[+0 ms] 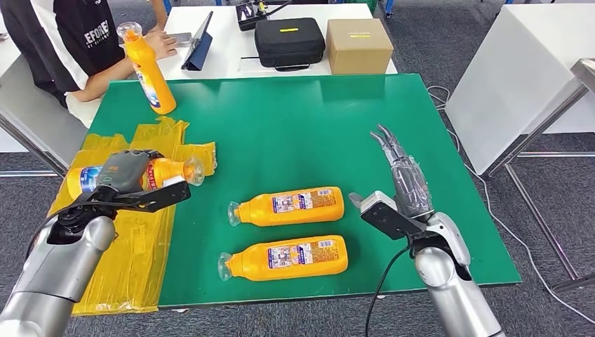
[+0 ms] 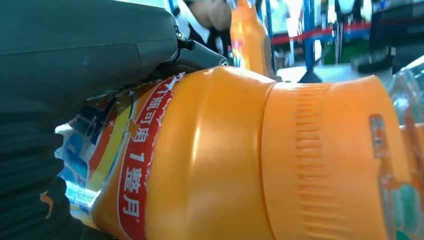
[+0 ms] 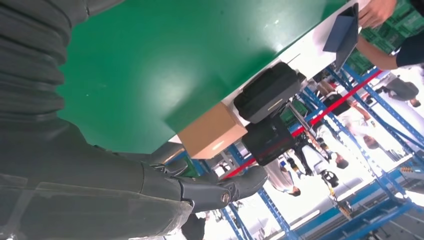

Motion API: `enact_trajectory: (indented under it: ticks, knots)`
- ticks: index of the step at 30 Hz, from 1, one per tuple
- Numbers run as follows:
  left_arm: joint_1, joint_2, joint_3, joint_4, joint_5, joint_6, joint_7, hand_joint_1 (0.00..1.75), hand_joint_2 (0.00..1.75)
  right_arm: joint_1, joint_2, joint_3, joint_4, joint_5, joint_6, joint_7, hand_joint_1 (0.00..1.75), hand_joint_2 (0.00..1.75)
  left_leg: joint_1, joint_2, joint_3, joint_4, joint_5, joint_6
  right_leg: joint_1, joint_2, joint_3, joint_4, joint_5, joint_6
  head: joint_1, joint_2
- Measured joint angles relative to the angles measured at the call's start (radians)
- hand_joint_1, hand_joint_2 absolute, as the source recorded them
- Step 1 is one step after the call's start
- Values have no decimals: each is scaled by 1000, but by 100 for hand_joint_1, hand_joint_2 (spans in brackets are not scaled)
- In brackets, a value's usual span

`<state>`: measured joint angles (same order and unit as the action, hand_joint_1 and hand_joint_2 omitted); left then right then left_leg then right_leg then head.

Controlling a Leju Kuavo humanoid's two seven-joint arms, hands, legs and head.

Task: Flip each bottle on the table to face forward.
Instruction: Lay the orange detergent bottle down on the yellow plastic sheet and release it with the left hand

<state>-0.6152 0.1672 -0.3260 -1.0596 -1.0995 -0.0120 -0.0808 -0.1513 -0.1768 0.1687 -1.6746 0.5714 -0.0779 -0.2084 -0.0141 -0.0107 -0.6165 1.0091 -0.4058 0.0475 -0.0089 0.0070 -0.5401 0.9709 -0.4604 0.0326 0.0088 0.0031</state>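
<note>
four orange bottles (image 1: 291, 206), one black case (image 1: 289, 42), one cardboard box (image 1: 358, 45), one tablet (image 1: 199, 42).

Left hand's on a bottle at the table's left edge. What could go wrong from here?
1. The held bottle lies over crumpled yellow tape near the edge of the green table; if the left hand slips, it may roll off.
2. A person's hand rests close to the upright bottle; a wide swing could come near it.
3. The two lying bottles sit close together; turning one may nudge the other.

Held bottle (image 2: 210, 165) label — "可用1整月".
</note>
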Motion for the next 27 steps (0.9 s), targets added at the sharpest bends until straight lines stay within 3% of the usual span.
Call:
enact_trajectory:
  ticks: [9, 18, 19, 22, 23, 27]
  knots:
    - [-68, -17, -15, 224, 64, -107, -1, 175, 175, -83, 18, 8, 57, -27, 37, 27, 0, 175, 0, 0, 0, 0, 0, 0, 0, 0, 0, 0, 0, 0, 0, 0]
    - [-124, -93, -36, 460, 76, -131, 7, 171, 175, -116, 50, 31, 136, -33, 39, 42, 0, 175, -1, -1, 1, 0, 0, 0, -1, 0, 1, 0, 0, 0, 0, 0]
    - [-131, -100, -40, 478, 77, -131, 6, 159, 175, -121, 53, 33, 144, -34, 39, 43, 0, 175, -1, -1, 1, 0, 0, 0, -1, -1, 2, 0, 0, 0, 0, 0]
    - [-147, -119, -47, 523, 77, -132, 6, 73, 175, -135, 60, 39, 164, -35, 39, 46, 0, 175, -1, -2, 4, 0, 0, 0, -1, -1, 4, 0, 0, 0, 0, 0]
    - [-151, -124, -49, 534, 77, -132, 6, 56, 175, -137, 61, 41, 168, -35, 39, 48, 0, 175, -1, -2, 4, 0, 0, 0, -1, -1, 5, 0, 0, 0, 0, 0]
    - [-163, -142, -52, 569, 83, -131, 6, 56, 175, -141, 64, 46, 181, -35, 39, 54, 0, 175, -1, -2, 5, 0, 0, 0, -1, -1, 6, 0, 0, 0, 0, 0]
